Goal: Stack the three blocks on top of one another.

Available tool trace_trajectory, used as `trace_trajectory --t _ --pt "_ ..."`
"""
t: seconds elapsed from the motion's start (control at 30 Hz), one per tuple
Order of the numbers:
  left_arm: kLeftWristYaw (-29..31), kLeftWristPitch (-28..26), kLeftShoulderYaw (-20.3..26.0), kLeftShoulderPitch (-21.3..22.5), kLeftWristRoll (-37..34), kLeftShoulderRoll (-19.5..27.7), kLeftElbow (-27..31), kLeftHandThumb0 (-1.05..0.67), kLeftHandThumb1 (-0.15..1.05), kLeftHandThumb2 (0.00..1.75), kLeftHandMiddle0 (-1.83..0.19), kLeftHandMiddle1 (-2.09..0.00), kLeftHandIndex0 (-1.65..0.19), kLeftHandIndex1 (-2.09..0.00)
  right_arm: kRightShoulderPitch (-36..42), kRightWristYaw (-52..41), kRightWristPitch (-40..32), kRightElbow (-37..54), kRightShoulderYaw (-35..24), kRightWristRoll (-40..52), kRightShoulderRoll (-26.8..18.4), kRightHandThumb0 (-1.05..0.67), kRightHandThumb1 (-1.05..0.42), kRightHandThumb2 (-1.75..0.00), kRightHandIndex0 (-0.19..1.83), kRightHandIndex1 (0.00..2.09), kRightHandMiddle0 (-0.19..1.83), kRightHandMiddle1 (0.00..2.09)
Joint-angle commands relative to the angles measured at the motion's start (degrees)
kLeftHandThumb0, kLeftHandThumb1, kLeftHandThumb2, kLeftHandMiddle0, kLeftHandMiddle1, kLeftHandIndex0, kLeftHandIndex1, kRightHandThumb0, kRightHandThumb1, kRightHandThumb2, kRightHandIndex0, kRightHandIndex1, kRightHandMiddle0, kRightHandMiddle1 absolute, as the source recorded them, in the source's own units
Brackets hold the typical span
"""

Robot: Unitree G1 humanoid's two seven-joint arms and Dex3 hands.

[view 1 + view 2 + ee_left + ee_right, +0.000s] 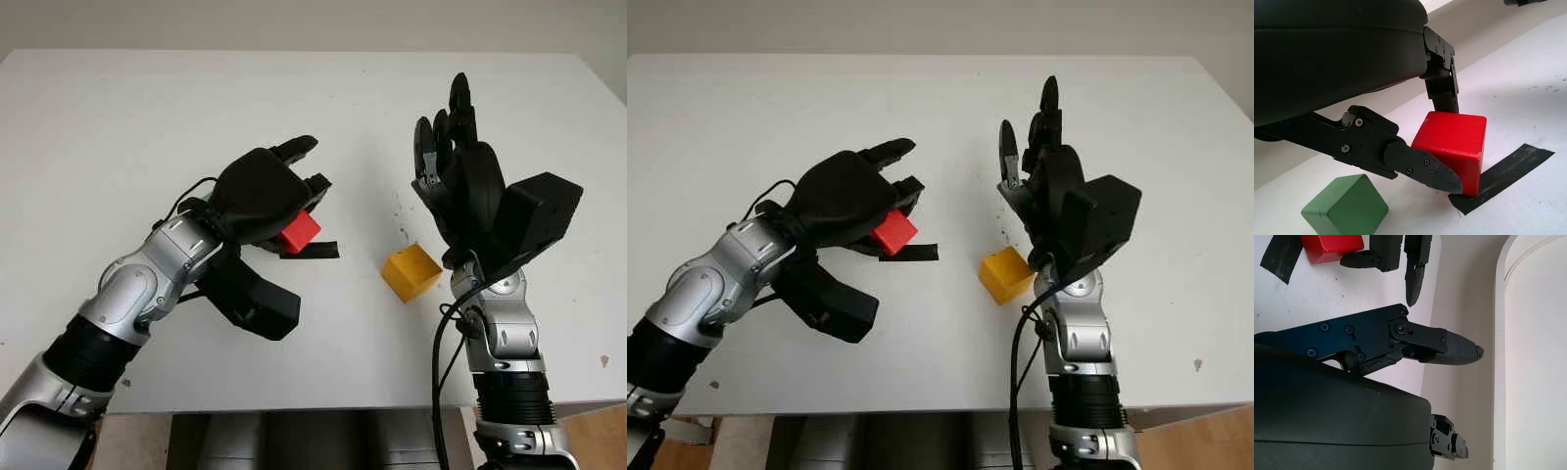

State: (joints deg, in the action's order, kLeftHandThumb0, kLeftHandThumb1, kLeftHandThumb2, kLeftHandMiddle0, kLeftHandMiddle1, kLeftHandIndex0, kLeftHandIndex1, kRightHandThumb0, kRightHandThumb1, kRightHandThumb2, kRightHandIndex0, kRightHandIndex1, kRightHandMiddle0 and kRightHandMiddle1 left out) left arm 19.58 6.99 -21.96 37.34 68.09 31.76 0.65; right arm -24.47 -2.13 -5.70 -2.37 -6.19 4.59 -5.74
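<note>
White desk (pixel 118 117) underneath it all, with a strip of black tape (pixel 318 251) stuck flat near the middle, taken here as the landmark. Red block (pixel 300 231) right at the tape's near-left end, pinched in the left robot hand (pixel 265 196), fingers (pixel 1425 169) closed against its faces, lower corner just over the tape. Green block (pixel 1345 210) on the desk behind that hand, on the side of the red block away from the tape, largely screened by the black shell. Yellow block (pixel 410 271) sitting free on the desk off the tape's right end, near but apart. Right robot hand (pixel 460 166) raised beyond the yellow block, farther right of the tape, open, holding nothing, palm upright. Black cable (pixel 446 352) looping down the right forearm.
</note>
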Motion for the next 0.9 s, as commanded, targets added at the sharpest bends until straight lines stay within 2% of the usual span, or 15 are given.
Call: trace_trajectory --t 0.0,0.17,0.37,0.5,0.7,0.87 --pt "0.73 -0.08 -1.04 0.52 -0.74 -0.91 -0.32 -0.44 0.99 0.05 -0.09 -0.05 -0.33 -1.36 0.61 0.19 -0.17 1.36 -0.12 -0.11 -0.25 -0.63 -1.05 -0.57 -0.19 0.0 -0.19 0.01" --pt "-0.18 -0.06 -1.29 0.6 -1.17 -1.61 -0.65 -0.44 0.97 0.05 -0.11 -0.06 -0.35 -1.28 0.7 0.49 -0.48 1.6 -0.25 0.2 -0.03 -0.62 -1.05 -0.57 -0.19 0.0 -0.19 0.0" --pt "1.11 -0.11 -1.24 0.18 -3.44 -2.67 0.07 -0.38 0.95 0.05 -0.09 -0.05 -0.34 -1.41 0.79 0.32 0.08 1.56 0.08 -0.11 -0.27 -0.61 -1.05 -0.58 -0.19 0.0 -0.19 0.0" --pt "1.79 0.84 -1.15 -0.61 -6.15 -2.96 0.89 -0.43 0.97 0.06 -0.1 -0.05 -0.34 -1.36 0.73 0.06 0.33 0.98 -0.24 0.47 -0.05 -0.59 -1.05 -0.58 -0.19 0.0 -0.19 0.0" --pt "2.44 1.37 -1.47 -0.83 -8.05 -2.95 1.93 -0.46 1.02 0.06 -0.08 -0.05 -0.26 -1.51 0.88 0.21 0.43 1.15 -0.28 0.83 0.21 -0.59 -1.05 -0.58 -0.19 0.0 -0.19 0.0" --pt "1.69 0.98 -1.51 -0.78 -8.17 -3.28 1.44 -0.46 1.03 0.06 -0.06 -0.05 -0.23 -1.5 0.84 0.52 0.39 0.88 -0.3 0.79 0.36 -0.58 -1.05 -0.58 -0.19 0.0 -0.19 0.0"
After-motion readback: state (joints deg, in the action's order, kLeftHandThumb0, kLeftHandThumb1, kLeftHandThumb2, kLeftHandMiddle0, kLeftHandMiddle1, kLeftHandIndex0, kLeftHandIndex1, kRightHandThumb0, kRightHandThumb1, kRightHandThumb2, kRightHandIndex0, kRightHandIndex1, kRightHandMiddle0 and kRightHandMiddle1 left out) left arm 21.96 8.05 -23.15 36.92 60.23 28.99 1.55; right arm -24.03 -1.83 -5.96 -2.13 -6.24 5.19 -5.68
